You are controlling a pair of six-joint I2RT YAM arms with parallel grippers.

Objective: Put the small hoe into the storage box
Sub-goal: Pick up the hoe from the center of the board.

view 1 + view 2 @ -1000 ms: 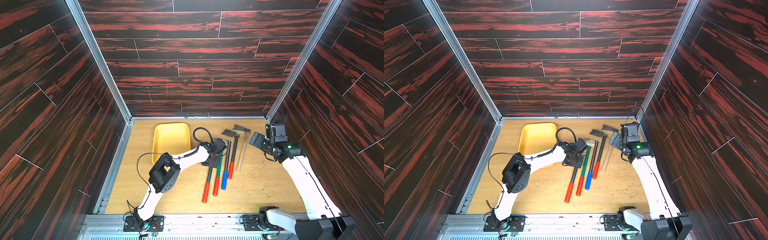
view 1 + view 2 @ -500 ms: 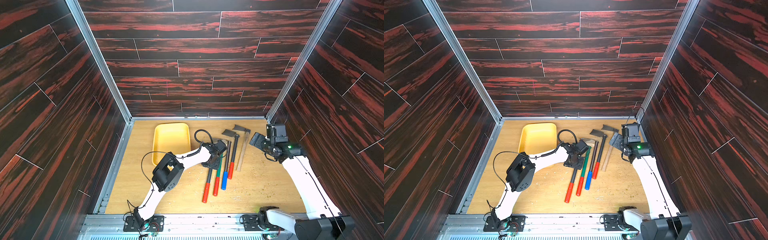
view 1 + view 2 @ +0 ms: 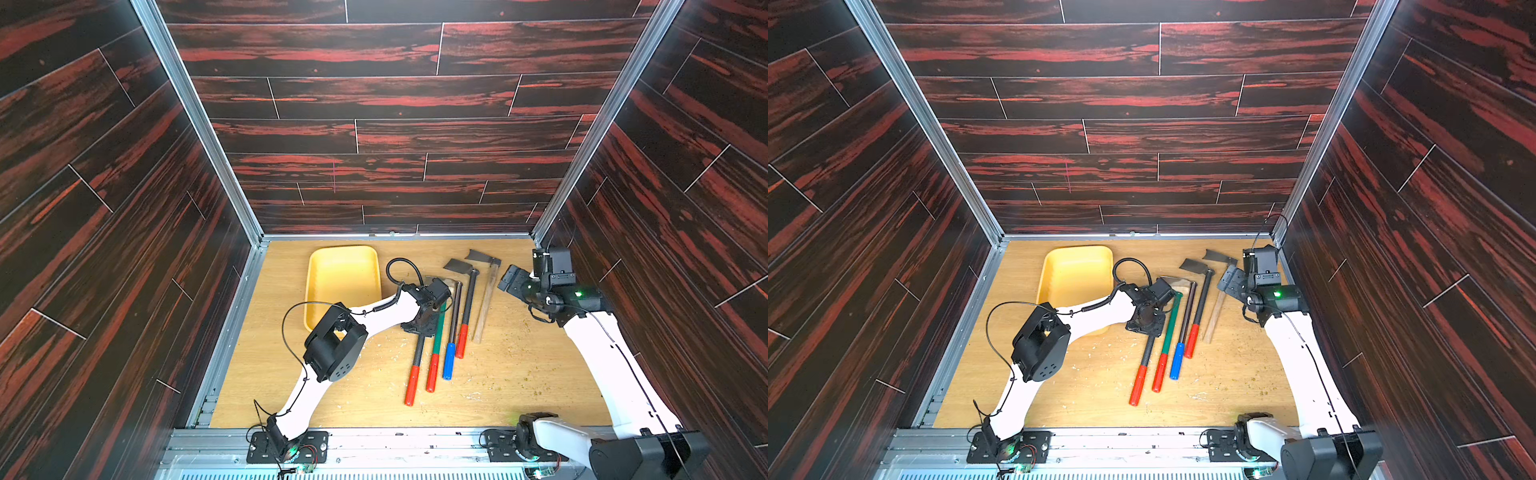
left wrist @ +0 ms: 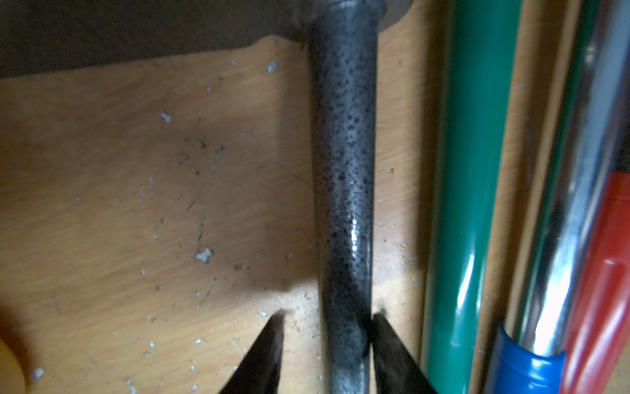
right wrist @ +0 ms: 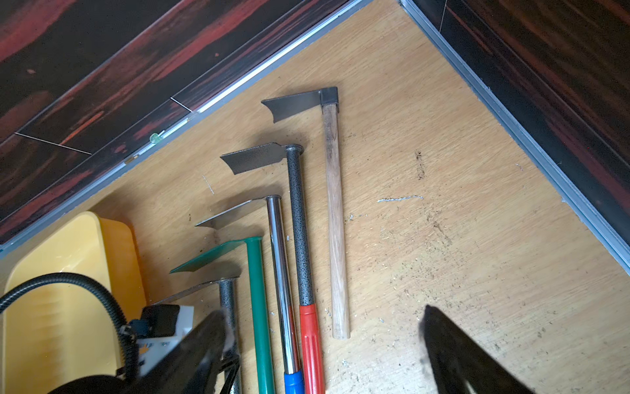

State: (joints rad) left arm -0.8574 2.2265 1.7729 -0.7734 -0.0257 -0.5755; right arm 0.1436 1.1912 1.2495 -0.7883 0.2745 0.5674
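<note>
Dark red-streaked wood panels [image 3: 395,95] wall in a pale wooden tabletop [image 3: 519,374] where two white robot arms work over a row of garden tools. At far left sits a yellow tray [image 3: 343,274], shown in both top views [image 3: 1075,270].

Five tools lie side by side to its right, heads toward the back wall and grips toward the robot. The small hoe [image 3: 417,361], with a speckled grey shaft and red grip, lies flat on the table nearest the tray and outside it. Next come a green hoe [image 3: 437,336], a chrome hoe [image 3: 454,316] with a blue grip, a second speckled hoe [image 3: 468,307] with a red grip and, last, a wooden hoe [image 3: 485,307].

The left gripper [image 3: 426,320] is down over the upper shaft of the small hoe [image 4: 344,170]. From the left wrist camera, the left gripper [image 4: 326,317] has its jaws apart astride the shaft. One fingertip [image 4: 376,322] touches the metal, while a sliver of table shows between the shaft and the other fingertip, so the tool is not clamped.

The right gripper [image 3: 514,279] hangs above the table near the right wall, beside the wooden hoe. Its jaws are spread wide and hold nothing, as the right wrist camera shows [image 5: 324,314].

Pale chips and dark grit speckle the tabletop.
</note>
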